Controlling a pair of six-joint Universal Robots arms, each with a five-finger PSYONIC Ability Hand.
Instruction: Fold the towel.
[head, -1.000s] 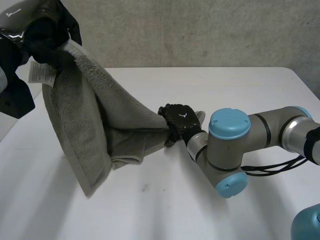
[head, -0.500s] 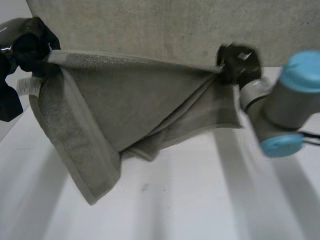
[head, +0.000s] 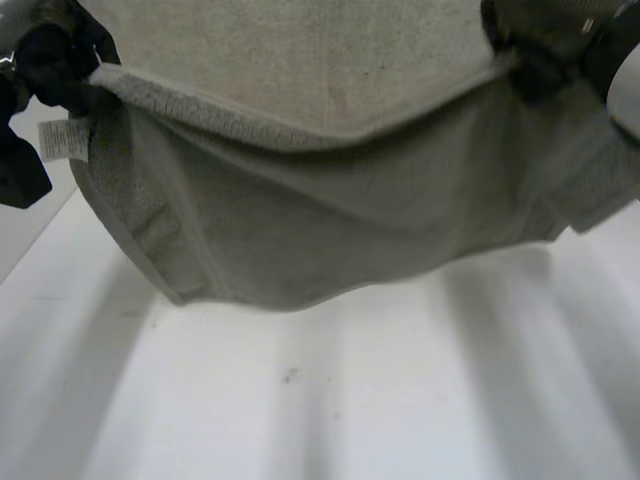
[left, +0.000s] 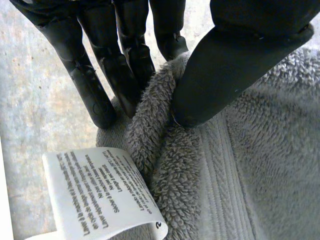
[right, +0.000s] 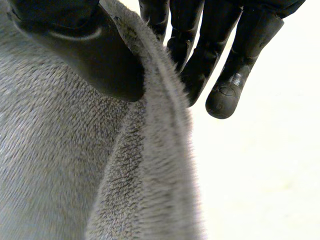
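Over the bench (head: 400, 400), we see the once-bunched towel (head: 320, 230) spread for folding, left robot hand (head: 55, 62) and right robot hand (head: 535, 50) pinching its corners.

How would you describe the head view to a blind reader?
A grey towel hangs spread above a white table, the left hand and the right hand each pinching an upper corner. A care label dangles by the left hand.
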